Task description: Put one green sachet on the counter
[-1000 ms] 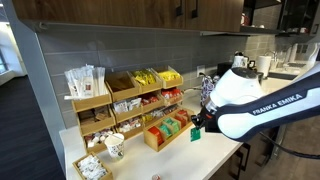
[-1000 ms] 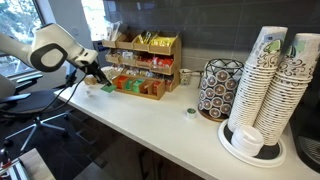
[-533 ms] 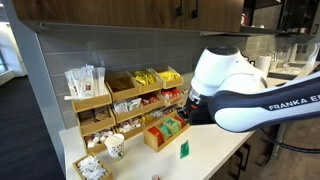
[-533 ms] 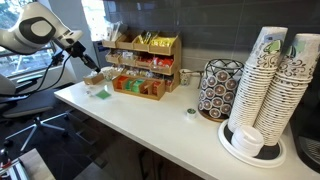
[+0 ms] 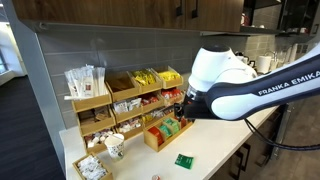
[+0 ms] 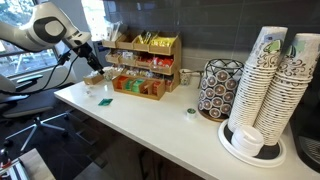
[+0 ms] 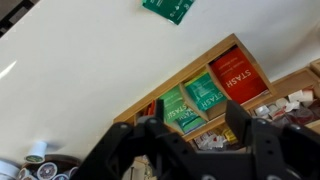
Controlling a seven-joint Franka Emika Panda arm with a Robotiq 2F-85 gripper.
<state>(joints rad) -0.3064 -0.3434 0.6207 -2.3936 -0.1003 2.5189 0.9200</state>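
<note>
One green sachet [image 5: 184,160] lies flat on the white counter [image 5: 215,150], near its front edge; it also shows as a small green patch [image 6: 104,101] and at the top of the wrist view [image 7: 170,8]. My gripper [image 5: 185,108] hangs above the counter, clear of that sachet, in front of the wooden organizer [image 5: 120,100]. In the wrist view the gripper [image 7: 195,128] is open with nothing between its fingers [image 7: 240,120]. Behind them stand more green sachets [image 7: 192,98] and a red one [image 7: 238,72] in a wooden tray.
The low wooden tray [image 5: 165,131] of upright sachets sits just behind the dropped one. A paper cup [image 5: 115,146] and a wooden tray of white packets [image 5: 90,167] stand nearby. A patterned holder [image 6: 218,88] and stacked paper cups [image 6: 265,90] are farther along the counter.
The gripper has opened and let go of the green sachet, which dropped and now lies flat on the counter. The arm rose and shifted back toward the organizer.
</note>
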